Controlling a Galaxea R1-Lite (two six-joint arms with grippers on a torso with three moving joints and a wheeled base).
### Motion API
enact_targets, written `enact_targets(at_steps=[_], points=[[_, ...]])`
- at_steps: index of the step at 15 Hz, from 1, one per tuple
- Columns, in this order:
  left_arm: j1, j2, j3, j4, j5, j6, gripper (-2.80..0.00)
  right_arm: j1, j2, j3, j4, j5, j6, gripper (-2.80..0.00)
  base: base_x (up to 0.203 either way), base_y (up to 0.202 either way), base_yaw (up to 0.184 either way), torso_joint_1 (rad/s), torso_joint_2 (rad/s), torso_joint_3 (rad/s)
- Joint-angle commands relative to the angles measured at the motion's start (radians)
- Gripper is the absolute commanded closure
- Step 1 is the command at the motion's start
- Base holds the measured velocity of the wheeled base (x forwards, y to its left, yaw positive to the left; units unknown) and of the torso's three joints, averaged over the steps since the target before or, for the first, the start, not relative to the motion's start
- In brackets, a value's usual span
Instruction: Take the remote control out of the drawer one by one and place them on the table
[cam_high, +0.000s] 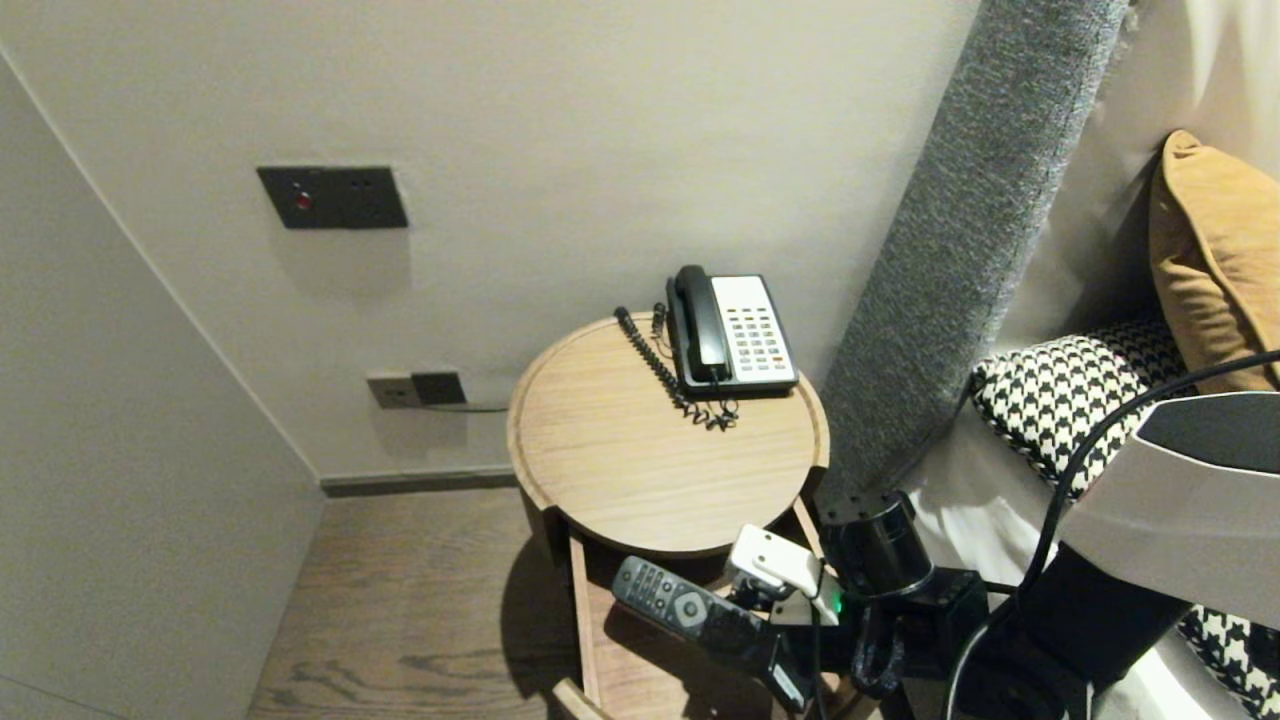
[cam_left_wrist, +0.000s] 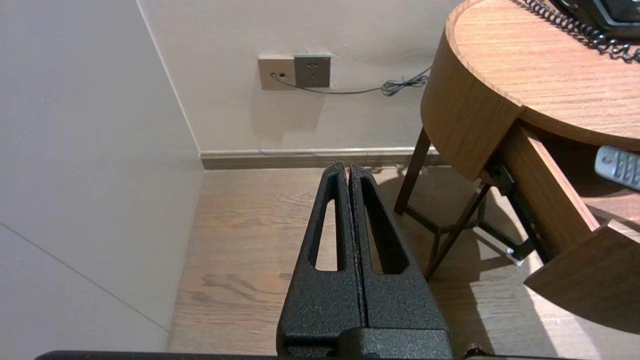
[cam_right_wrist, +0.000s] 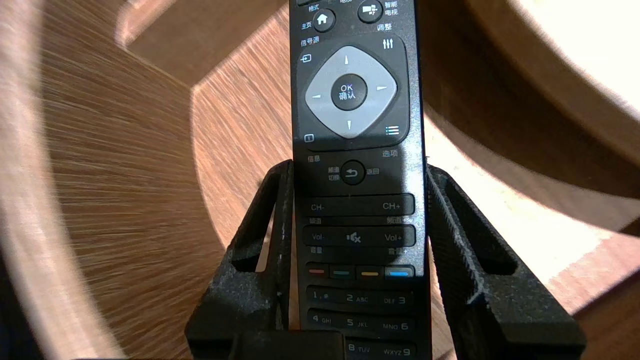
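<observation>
Your right gripper (cam_right_wrist: 357, 170) clamps the remote (cam_right_wrist: 350, 90) over the open drawer (cam_high: 585, 620); your left gripper (cam_left_wrist: 348, 169) hangs pressed closed.

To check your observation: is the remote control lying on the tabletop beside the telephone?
No, the right gripper grips the remote control above the open drawer.

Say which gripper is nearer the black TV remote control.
Right. The right gripper grips the remote control by its sides above the open wooden drawer; the left gripper hangs apart over the floor.
</observation>
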Motion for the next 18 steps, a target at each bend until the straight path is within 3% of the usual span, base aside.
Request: enact_targets(at_steps=[1,14,18], points=[[0.001,0.001,0.000,0.000,0.001,0.000,0.00,0.012,-0.047,0.012,-0.004,-0.002,-0.002,0.00,0.000,0.000,0.000,0.000,0.00,0.000],[0.001,0.000,0.000,-0.001,0.001,0.000,0.00,0.013,-0.187,-0.013,0.081,-0.045,0.023,0.00,0.000,0.000,0.000,0.000,0.00,0.000],[0.001,0.001,0.000,-0.001,0.001,0.000,0.00,-0.025,-0.201,-0.176,0.207,-0.072,0.028,0.00,0.000,0.000,0.000,0.000,0.00,0.000]])
